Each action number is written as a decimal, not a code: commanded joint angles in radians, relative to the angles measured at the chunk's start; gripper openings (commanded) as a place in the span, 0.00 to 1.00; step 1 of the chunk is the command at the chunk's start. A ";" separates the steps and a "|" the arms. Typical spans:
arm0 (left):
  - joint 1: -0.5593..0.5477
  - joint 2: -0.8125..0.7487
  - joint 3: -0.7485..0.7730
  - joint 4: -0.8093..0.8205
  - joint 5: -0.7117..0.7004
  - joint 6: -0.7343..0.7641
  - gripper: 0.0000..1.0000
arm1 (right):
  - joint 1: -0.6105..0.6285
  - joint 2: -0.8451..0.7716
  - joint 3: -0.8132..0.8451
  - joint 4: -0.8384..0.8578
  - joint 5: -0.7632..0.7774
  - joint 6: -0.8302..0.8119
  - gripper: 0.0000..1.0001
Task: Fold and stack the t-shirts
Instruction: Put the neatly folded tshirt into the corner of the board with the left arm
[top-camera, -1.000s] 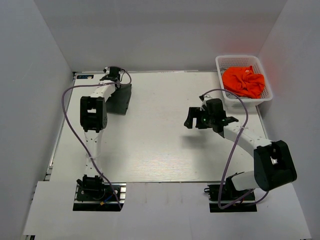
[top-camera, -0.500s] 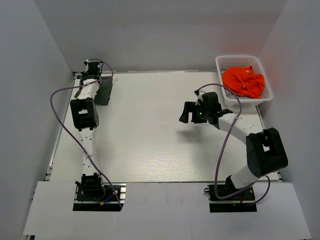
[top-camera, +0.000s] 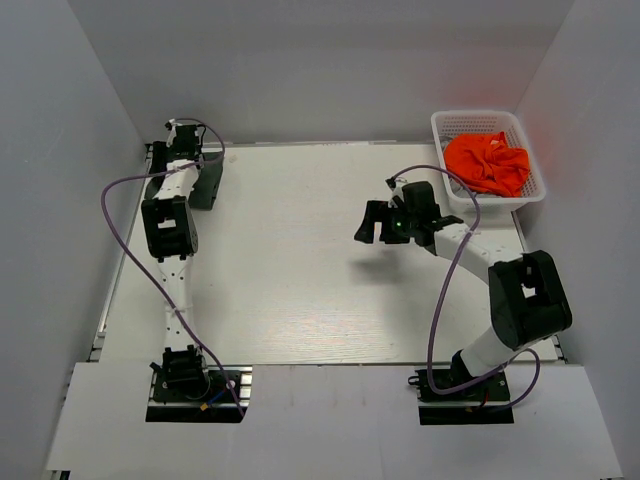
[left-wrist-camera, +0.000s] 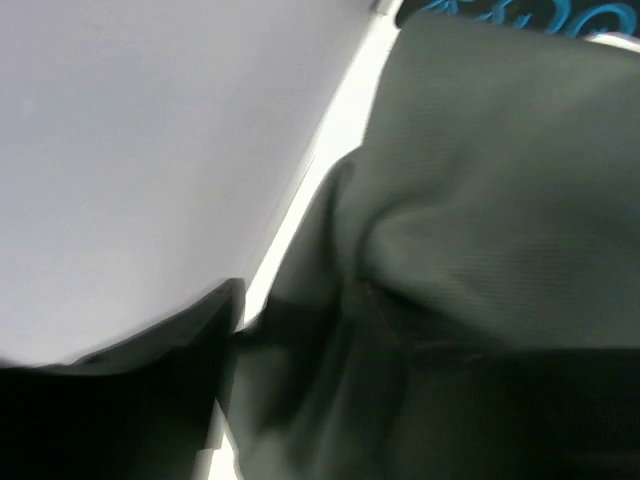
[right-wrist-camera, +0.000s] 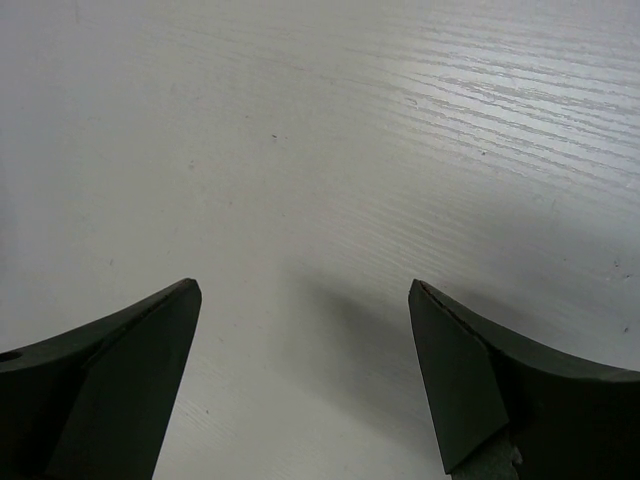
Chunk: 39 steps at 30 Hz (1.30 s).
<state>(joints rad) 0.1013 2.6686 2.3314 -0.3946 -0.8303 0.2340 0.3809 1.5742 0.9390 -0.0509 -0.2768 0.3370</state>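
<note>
The dark olive-grey shirt (top-camera: 209, 184) lies folded into a small rectangle at the far left corner of the table (top-camera: 300, 290), close to the side wall (top-camera: 100, 120). From above much of it is covered by the left arm, so its full outline and the folds are hard to read. The left gripper (top-camera: 182, 150) sits right at that shirt, but the overhead view shows only the top of the wrist. In the left wrist view, blurred dark fabric fills most of the picture, with one finger (left-wrist-camera: 120, 400) a black shape at the lower left edge and the other only a faint, blurred edge in the darkness below. These jaws are opening and letting go of the cloth. A scrap of teal print on black (left-wrist-camera: 520, 15) is cut off at the top edge of that view and cannot be identified. The right gripper (top-camera: 372, 222) hangs over bare table near the middle, well apart from both shirts, its two fingers (right-wrist-camera: 110, 380) spread wide with nothing between them. Only their tips show in the wrist view. The orange shirt (top-camera: 487, 163) is crumpled inside the white basket (top-camera: 440, 125) at the far right corner, its lower part hidden by the basket wall.
</note>
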 joint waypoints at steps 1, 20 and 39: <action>0.008 -0.157 -0.001 -0.021 -0.082 -0.051 0.77 | 0.004 -0.084 -0.018 0.069 -0.030 0.013 0.90; -0.228 -0.995 -0.813 -0.037 0.798 -0.602 1.00 | 0.003 -0.575 -0.411 0.186 -0.065 0.134 0.90; -0.583 -1.740 -1.744 0.304 0.901 -0.691 1.00 | 0.001 -0.939 -0.686 0.135 0.014 0.149 0.90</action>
<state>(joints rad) -0.4751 0.9676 0.6025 -0.0952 0.0864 -0.4480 0.3817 0.6590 0.2638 0.0433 -0.2699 0.4911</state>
